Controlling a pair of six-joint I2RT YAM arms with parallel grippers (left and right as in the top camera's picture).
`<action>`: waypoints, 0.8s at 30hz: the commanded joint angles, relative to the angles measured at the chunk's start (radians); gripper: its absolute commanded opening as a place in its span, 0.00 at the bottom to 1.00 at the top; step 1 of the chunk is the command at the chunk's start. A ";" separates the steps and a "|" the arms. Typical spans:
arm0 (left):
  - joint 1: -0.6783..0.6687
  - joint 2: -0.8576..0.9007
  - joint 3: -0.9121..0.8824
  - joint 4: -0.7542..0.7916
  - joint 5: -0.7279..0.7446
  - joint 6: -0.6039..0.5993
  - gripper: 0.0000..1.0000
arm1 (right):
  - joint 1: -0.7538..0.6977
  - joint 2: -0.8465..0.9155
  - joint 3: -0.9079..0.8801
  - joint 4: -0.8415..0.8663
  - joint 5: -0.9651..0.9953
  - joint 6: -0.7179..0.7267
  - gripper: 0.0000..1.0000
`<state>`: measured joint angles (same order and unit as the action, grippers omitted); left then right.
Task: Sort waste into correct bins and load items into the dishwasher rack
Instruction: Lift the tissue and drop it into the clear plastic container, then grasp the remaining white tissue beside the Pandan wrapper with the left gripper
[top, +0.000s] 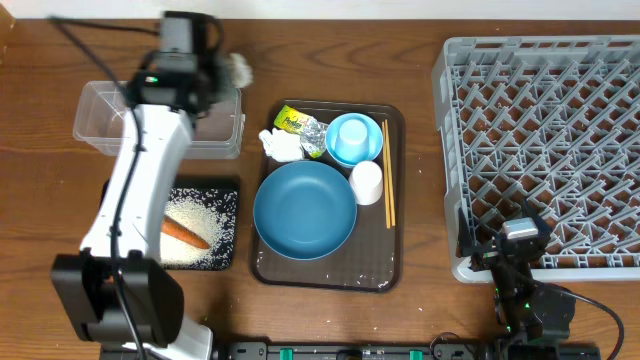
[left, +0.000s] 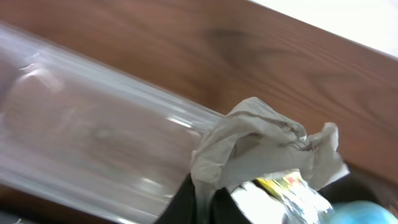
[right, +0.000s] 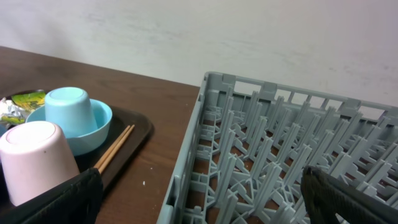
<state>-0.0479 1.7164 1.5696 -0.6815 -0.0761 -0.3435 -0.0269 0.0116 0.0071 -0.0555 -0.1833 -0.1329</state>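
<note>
The grey rack stands unloaded on the counter. My right tool rests at its near corner, fingers apart, out of the way. My left tool hangs by the far corner of the clear tub, clamped on the crumpled tissue, which I judge is bound for that tub.

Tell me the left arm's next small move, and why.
Probably shift the left gripper inward over the tub, then open. It pinches the tissue, which hangs at the tub's far right corner, seemingly not yet over its inside.
</note>
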 joint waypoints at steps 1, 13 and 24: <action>0.075 0.049 0.002 -0.009 -0.035 -0.063 0.11 | -0.012 -0.006 -0.001 -0.004 0.002 -0.006 0.99; 0.127 0.093 0.003 -0.090 -0.019 -0.062 0.82 | -0.012 -0.006 -0.001 -0.004 0.002 -0.006 0.99; 0.049 -0.077 0.004 -0.103 0.266 0.061 0.82 | -0.012 -0.006 -0.001 -0.004 0.002 -0.006 0.99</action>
<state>0.0502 1.7138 1.5692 -0.7872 0.0662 -0.3664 -0.0269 0.0116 0.0071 -0.0555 -0.1833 -0.1326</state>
